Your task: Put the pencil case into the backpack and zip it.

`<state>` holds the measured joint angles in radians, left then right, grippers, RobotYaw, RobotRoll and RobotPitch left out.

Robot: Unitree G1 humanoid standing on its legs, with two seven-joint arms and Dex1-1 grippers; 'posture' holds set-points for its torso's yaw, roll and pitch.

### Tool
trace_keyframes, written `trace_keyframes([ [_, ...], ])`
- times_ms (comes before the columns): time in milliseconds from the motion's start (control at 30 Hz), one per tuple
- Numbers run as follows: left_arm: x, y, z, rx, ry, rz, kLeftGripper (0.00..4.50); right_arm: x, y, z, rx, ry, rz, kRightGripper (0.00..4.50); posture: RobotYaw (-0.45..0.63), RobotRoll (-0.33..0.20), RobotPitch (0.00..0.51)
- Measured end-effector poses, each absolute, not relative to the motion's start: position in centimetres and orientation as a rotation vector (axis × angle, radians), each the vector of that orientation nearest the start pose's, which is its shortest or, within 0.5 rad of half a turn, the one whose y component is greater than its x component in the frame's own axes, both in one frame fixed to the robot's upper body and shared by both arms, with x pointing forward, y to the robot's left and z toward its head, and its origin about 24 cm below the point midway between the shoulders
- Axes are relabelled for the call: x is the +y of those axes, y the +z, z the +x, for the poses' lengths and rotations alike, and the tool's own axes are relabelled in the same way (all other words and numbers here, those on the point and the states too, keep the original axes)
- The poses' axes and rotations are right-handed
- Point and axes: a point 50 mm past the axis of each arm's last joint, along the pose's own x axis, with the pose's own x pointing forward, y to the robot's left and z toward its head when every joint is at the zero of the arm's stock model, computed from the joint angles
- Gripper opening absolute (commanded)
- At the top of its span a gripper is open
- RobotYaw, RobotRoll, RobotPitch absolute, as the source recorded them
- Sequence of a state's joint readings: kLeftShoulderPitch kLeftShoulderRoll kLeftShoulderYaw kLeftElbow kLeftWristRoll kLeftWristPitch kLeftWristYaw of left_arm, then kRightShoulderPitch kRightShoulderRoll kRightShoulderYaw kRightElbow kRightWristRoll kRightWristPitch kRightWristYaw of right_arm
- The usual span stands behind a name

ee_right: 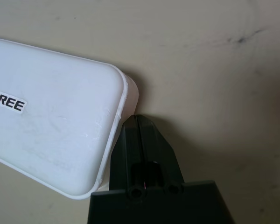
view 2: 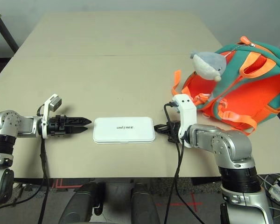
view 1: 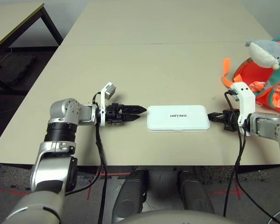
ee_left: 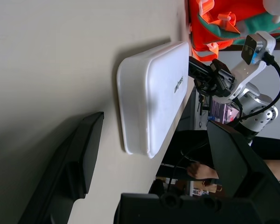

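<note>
Black, two-fingered, closed on nothing: right gripper (ee_right: 136, 116), its joined tips right up against one short end of the pencil case, or just beside it; contact cannot be told for certain.

White, flat, round-cornered: pencil case (view 1: 177, 123), one item, lying on the table (view 1: 144, 70) directly between the two grippers. Its long axis runs from one gripper to the other, roughly in line with both; lettered face up.

Black, two-fingered, spread apart and empty: left gripper (view 1: 142, 113), aimed at the opposite short end, a small gap off its tips. Of the pair, the right is the nearer to the case. The likely next move is a pinch by the left across that end, the right serving as a stop; should the left come in askew, the case could swivel.

Teal and orange, fabric: backpack (view 2: 270, 88), beyond the right gripper and out to its far side, well apart from the left. Case outside it, yet to be packed.
</note>
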<state>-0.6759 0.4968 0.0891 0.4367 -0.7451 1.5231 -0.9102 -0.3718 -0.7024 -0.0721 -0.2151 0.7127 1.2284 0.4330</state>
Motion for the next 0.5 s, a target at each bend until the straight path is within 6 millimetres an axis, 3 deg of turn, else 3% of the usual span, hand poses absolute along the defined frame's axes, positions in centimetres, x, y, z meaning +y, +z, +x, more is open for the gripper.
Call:
trace_keyframes([
  [500,17.1,10.0,29.4,1.015,-1.007,-0.812,4.50,-17.5,12.8,28.1,0.637,0.684,0.028,0.01,0.07,0.000,0.164],
])
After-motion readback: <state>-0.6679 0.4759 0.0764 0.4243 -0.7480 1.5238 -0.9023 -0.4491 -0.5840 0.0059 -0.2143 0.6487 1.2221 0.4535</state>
